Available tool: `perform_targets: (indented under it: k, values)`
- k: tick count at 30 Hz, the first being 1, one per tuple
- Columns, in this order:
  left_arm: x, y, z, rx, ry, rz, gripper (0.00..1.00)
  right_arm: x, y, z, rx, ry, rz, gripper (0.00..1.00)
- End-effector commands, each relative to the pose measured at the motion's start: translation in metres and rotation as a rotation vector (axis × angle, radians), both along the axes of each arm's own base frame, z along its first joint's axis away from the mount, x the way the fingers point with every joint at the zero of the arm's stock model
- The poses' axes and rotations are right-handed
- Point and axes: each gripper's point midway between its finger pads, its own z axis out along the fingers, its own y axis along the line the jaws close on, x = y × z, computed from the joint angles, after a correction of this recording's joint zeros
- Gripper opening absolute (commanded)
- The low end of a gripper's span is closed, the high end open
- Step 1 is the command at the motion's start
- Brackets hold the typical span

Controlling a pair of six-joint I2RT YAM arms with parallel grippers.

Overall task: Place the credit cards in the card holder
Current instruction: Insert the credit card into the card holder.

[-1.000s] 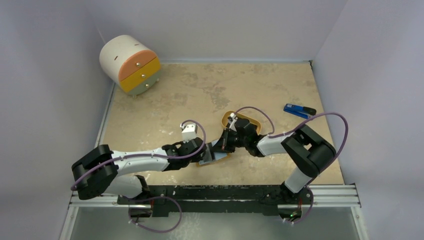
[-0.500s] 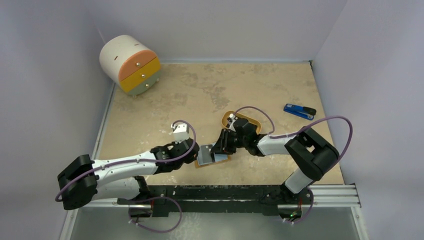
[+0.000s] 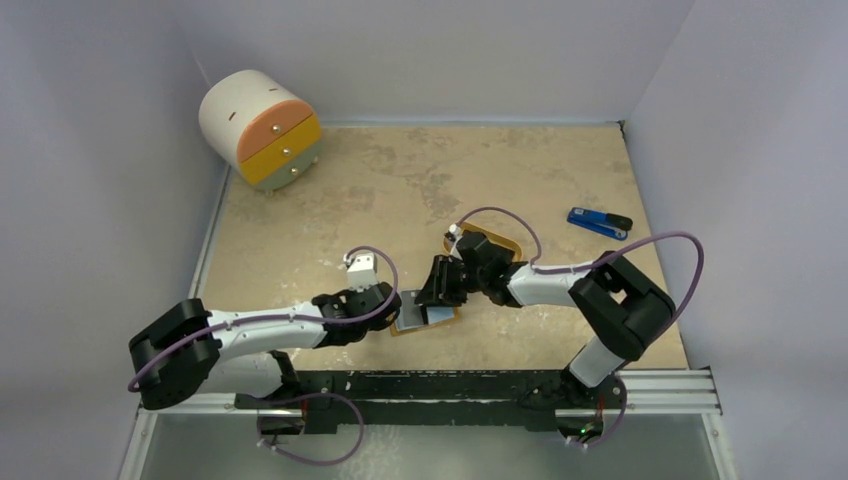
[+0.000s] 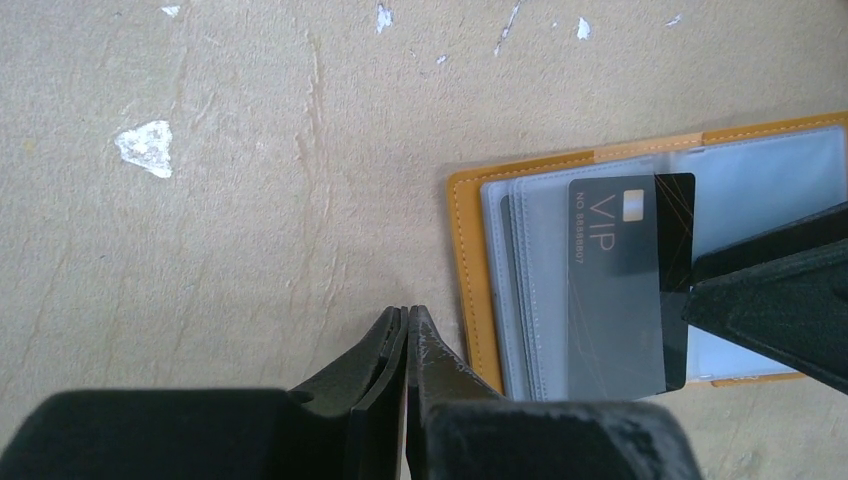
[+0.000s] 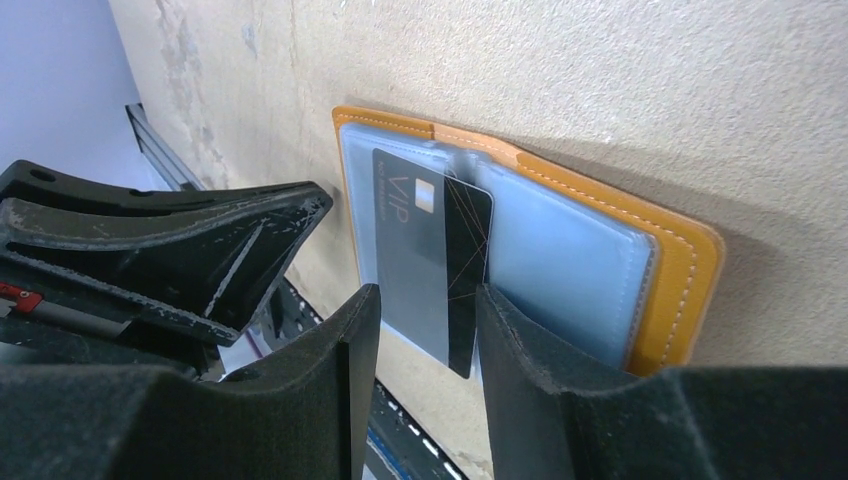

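Observation:
The card holder [image 3: 428, 319] lies open on the table, orange-tan rim and pale blue-grey sleeves up; it also shows in the left wrist view [image 4: 470, 290] and the right wrist view [image 5: 690, 270]. A black credit card marked VIP [image 4: 620, 290] sits mostly inside a clear sleeve, with a dark strip [image 5: 468, 250] left bare. My right gripper [image 3: 440, 287] is open, and its fingers [image 5: 520, 350] stand either side of the card's bare end [image 5: 425, 300]. My left gripper [image 3: 396, 305] is shut and empty on the table, just left of the holder's edge [image 4: 408, 315].
An orange oval tray [image 3: 497, 246] lies behind the right gripper. A blue-and-black gadget [image 3: 600, 221] lies at the right. A round white cabinet with orange and yellow drawers [image 3: 262, 128] stands at the back left. Walls enclose the table on three sides.
My left gripper has drawn back left off the holder, uncovering its open sleeves. My right gripper has shifted a little left over the holder.

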Motion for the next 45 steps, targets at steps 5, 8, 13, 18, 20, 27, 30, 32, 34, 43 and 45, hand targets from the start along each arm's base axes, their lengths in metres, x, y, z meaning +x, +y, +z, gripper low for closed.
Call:
perform_targets:
  k: [5, 8, 13, 18, 20, 27, 30, 32, 34, 43, 45]
  values:
    - [0.005, -0.008, 0.0, -0.047, -0.018, 0.006, 0.02, 0.005, 0.017, 0.009, 0.002, -0.046, 0.035, 0.42]
    - [0.006, -0.009, 0.0, -0.05, -0.019, 0.004, 0.02, 0.005, 0.02, 0.011, 0.003, -0.05, 0.043, 0.41]
    - [0.006, -0.01, 0.0, -0.055, -0.018, 0.0, 0.02, 0.004, 0.027, 0.013, 0.009, -0.058, 0.065, 0.41]
    - [0.007, -0.012, -0.001, -0.059, -0.02, -0.002, 0.02, 0.0, 0.033, 0.02, 0.035, -0.069, 0.09, 0.41]
    - [0.007, -0.013, 0.0, -0.063, -0.021, -0.003, 0.02, -0.001, 0.034, 0.024, 0.047, -0.077, 0.099, 0.41]
    - [0.009, -0.009, 0.007, -0.067, -0.033, 0.007, 0.01, 0.002, 0.012, 0.044, -0.05, -0.131, 0.058, 0.43]
    - [0.011, -0.007, 0.016, -0.078, -0.048, 0.013, 0.02, -0.003, -0.005, 0.065, -0.094, -0.169, 0.054, 0.43]
    - [0.012, -0.006, 0.024, -0.084, -0.063, 0.017, 0.02, -0.005, -0.018, 0.073, -0.133, -0.176, 0.033, 0.44]
    - [0.013, -0.006, 0.034, -0.096, -0.076, 0.016, 0.03, -0.004, -0.035, 0.077, -0.203, -0.201, 0.0, 0.44]
    - [0.021, -0.05, 0.072, -0.242, -0.104, -0.079, 0.03, 0.009, -0.086, 0.064, -0.482, -0.289, -0.05, 0.5]
    - [0.023, -0.061, 0.073, -0.274, -0.098, -0.096, 0.02, 0.012, -0.089, 0.066, -0.51, -0.307, -0.063, 0.53]
